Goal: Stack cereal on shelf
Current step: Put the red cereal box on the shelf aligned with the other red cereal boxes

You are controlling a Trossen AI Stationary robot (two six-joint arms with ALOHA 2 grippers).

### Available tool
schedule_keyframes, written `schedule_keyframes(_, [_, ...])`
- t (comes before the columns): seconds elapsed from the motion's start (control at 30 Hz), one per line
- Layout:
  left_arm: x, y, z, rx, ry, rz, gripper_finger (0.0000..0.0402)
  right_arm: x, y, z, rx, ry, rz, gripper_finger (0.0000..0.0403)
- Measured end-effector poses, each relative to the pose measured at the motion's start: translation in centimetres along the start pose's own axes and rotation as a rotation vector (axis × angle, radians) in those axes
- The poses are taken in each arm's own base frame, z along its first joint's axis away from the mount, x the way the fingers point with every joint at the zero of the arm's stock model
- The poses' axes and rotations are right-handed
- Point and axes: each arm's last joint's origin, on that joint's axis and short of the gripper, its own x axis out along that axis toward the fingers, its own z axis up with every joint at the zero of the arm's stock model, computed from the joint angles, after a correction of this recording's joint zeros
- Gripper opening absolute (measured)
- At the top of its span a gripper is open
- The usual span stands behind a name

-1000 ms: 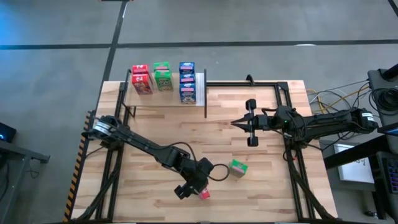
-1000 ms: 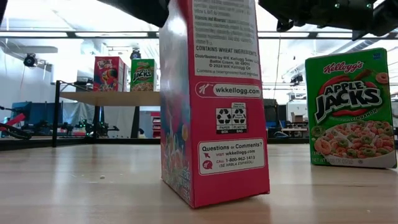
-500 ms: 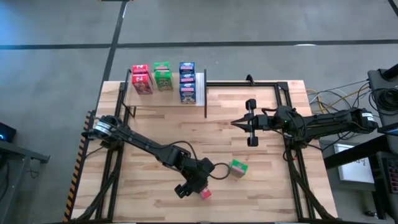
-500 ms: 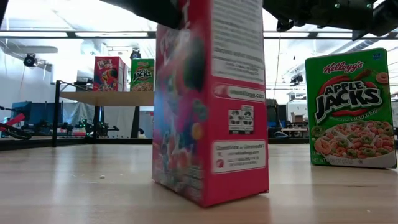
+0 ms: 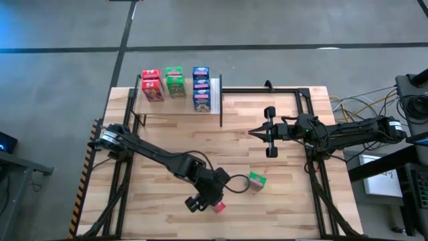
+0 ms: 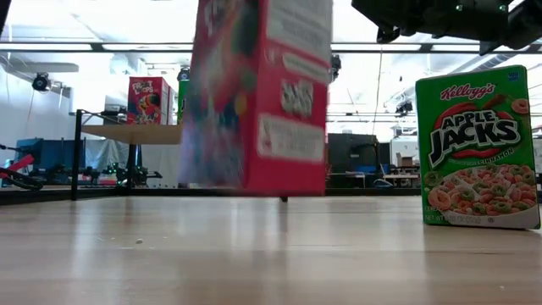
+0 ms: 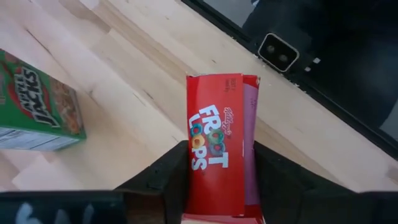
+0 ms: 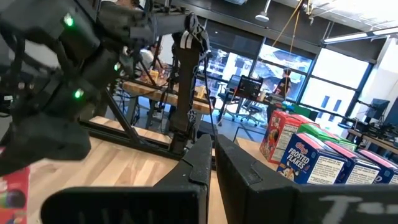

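- We see the left gripper (image 5: 212, 199) clamped on the red cereal box (image 6: 254, 93), now lifted off the table (image 6: 271, 254) (earlier standing).
- The right gripper (image 5: 257, 132) waits, fingers closed, empty.

Bright overhead strip lights, motion-blurred red box (image 6: 258, 93)

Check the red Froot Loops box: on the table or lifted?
Lifted. In the low view the red box hangs clear of the tabletop; the left gripper clamps its sides.
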Motion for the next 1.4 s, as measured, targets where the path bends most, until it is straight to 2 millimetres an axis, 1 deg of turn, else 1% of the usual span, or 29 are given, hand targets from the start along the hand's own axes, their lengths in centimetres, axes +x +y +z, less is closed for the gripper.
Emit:
schedule_keyframes(0.13, [-1.5,-0.1,0.5,-0.016,0.065,-0.012,0.0131,0.0,0.0,0.0,0.000,0.000,0.000,0.0013])
schedule_keyframes(0.33, [-3.1,-0.3,0.0,-0.050,0.238,0.056,0.0125,0.0,0.0,-0.1,0.002,0.009,0.002,0.0013])
schedule_keyframes(0.47, [-4.4,-0.5,-0.3,-0.068,0.269,0.060,0.0125,0.0,0.0,-0.1,0.002,0.010,0.002,0.0013])
schedule_keyframes(0.63, [-6.9,-0.4,-0.9,-0.116,0.304,0.115,0.0125,0.0,0.0,-0.1,0.003,0.016,-0.003,0.0013])
schedule_keyframes(0.77, [-9.5,-0.5,-1.0,-0.130,0.272,0.144,0.0125,0.0,0.0,-0.1,0.003,0.017,-0.003,0.0013])
schedule_keyframes(0.87, [-11.8,-0.7,-1.1,-0.137,0.226,0.177,0.0125,0.0,0.0,-0.2,0.003,0.019,-0.003,0.0013])
schedule_keyframes(1.03, [-16.1,-1.2,-1.9,-0.164,0.211,0.301,0.0125,0.0,0.0,-0.2,0.006,0.019,-0.003,0.0013])
schedule_keyframes(1.23, [-21.0,-2.1,-3.5,-0.226,0.185,0.471,0.0125,0.0,0.0,-0.2,0.005,0.019,-0.003,0.0013])
schedule_keyframes(1.3, [-22.3,-2.5,-4.3,-0.235,0.177,0.519,0.0125,0.0,0.0,-0.2,0.005,0.018,-0.003,0.0013])
schedule_keyframes(1.4, [-23.9,-3.2,-6.1,-0.264,0.184,0.599,0.0125,0.0,0.0,-0.2,0.004,0.018,-0.003,0.0013])
